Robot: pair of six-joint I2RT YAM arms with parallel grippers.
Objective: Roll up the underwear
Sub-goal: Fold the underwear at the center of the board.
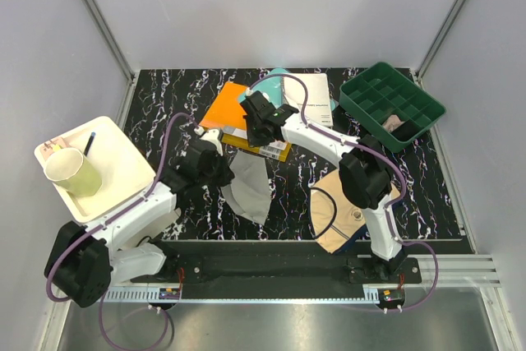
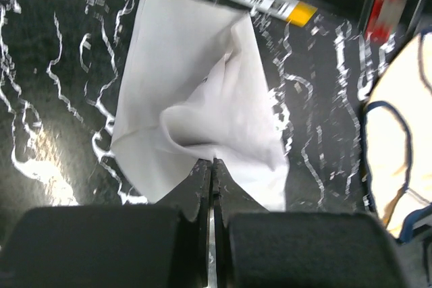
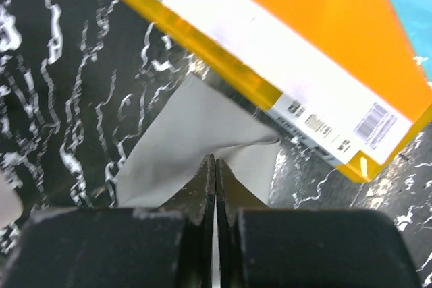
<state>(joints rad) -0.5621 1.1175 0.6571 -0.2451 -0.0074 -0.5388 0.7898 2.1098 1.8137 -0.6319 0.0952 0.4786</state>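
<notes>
The light grey underwear (image 1: 251,188) lies on the black marbled table, its far end tucked against the orange book (image 1: 233,109). My left gripper (image 1: 223,167) is shut, and a fold of the grey underwear (image 2: 196,85) bunches up at its closed tips (image 2: 212,161). My right gripper (image 1: 260,131) is also shut, hovering empty above the same underwear (image 3: 182,143), right beside the book (image 3: 290,52). The beige cloth bag with navy edging lies flat at the near right, partly under the right arm, and shows at the right edge (image 2: 401,133) of the left wrist view.
A white tray (image 1: 119,158) holding a paper cup (image 1: 72,172) sits at the left. A green compartment bin (image 1: 386,100) stands at the back right. A white booklet (image 1: 316,96) and a teal book edge (image 1: 271,80) lie behind the orange book.
</notes>
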